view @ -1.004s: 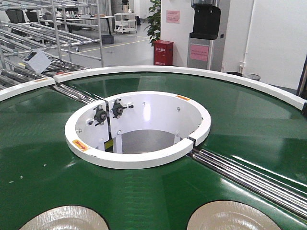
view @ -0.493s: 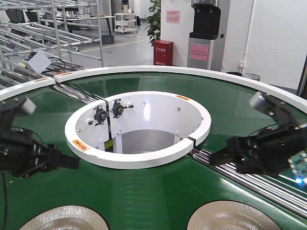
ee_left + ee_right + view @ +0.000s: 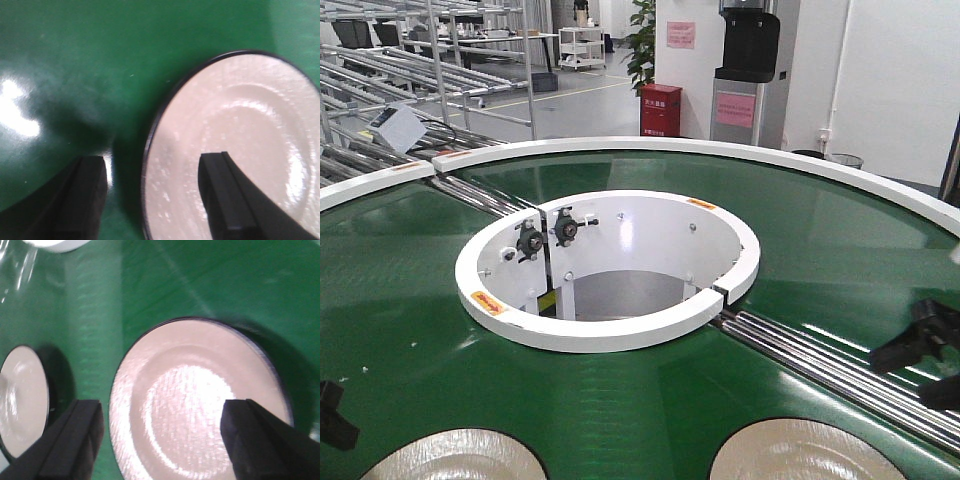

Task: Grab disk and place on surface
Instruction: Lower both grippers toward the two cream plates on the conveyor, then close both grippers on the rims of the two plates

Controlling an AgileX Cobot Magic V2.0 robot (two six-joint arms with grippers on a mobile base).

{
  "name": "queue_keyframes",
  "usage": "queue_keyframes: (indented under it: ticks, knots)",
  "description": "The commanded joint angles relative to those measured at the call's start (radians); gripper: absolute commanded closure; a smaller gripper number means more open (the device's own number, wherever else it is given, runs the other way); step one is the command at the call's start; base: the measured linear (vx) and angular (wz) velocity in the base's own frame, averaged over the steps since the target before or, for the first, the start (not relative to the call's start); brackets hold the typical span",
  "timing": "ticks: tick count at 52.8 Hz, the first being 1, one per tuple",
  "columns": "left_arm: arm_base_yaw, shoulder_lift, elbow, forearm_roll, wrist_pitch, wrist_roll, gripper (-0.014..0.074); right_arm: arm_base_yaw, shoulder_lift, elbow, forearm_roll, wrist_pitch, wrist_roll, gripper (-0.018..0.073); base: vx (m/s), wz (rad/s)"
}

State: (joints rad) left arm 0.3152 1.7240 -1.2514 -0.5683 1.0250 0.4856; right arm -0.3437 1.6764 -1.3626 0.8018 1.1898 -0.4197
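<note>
Two pale, shiny disks lie on the green belt [image 3: 650, 400] at the near edge: the left disk [image 3: 455, 458] and the right disk [image 3: 805, 450]. My left gripper [image 3: 155, 195] is open just above the left disk [image 3: 240, 130], whose dark left rim lies between the fingers. My right gripper [image 3: 165, 440] is open over the right disk [image 3: 200, 400], one finger outside its left rim and one above its right part. The front view shows only black tips of the left gripper [image 3: 332, 415] and the right gripper [image 3: 920, 345]. The stainless-steel surface is out of view.
A white ring wall [image 3: 610, 325] surrounds the hole in the middle of the belt. Steel rollers [image 3: 820, 360] cross the belt at right, and others [image 3: 480, 195] at the back left. A white outer rim [image 3: 720, 150] borders the belt. The right wrist view also shows the other disk [image 3: 22, 400].
Half a second ago both arms hung high over the belt at left and right. They have since dropped low towards the disks, leaving only their tips at the frame edges.
</note>
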Motion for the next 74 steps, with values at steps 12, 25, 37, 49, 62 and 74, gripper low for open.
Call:
queue_keyframes:
  ticks: [12, 25, 37, 49, 62, 74]
  knots:
    - [0.001, 0.125, -0.034, -0.054, -0.005, 0.111, 0.0092, -0.04, -0.043, -0.034, 0.063, -0.041, -0.014, 0.0019, 0.0, 0.0]
    - [-0.011, 0.207, -0.034, -0.227, 0.117, 0.274, 0.0116, -0.04, -0.043, -0.034, 0.063, -0.085, -0.025, 0.0019, 0.0, 0.0]
    - [-0.085, 0.246, -0.034, -0.228, 0.18, 0.277, 0.0248, -0.04, -0.043, -0.034, 0.063, -0.088, -0.028, 0.0019, 0.0, 0.0]
    - [-0.115, 0.201, -0.034, -0.28, 0.183, 0.271, 0.0607, -0.04, -0.043, -0.034, 0.008, -0.088, -0.021, 0.002, 0.0, 0.0]
    - [-0.112, 0.073, -0.035, -0.467, 0.165, 0.313, 0.0607, -0.04, 0.006, -0.034, -0.168, -0.094, 0.031, 0.002, 0.0, 0.0]
    - [-0.064, -0.03, -0.035, -0.733, 0.138, 0.324, 0.0606, -0.039, 0.122, -0.034, -0.133, -0.095, 0.007, 0.002, 0.0, 0.0]
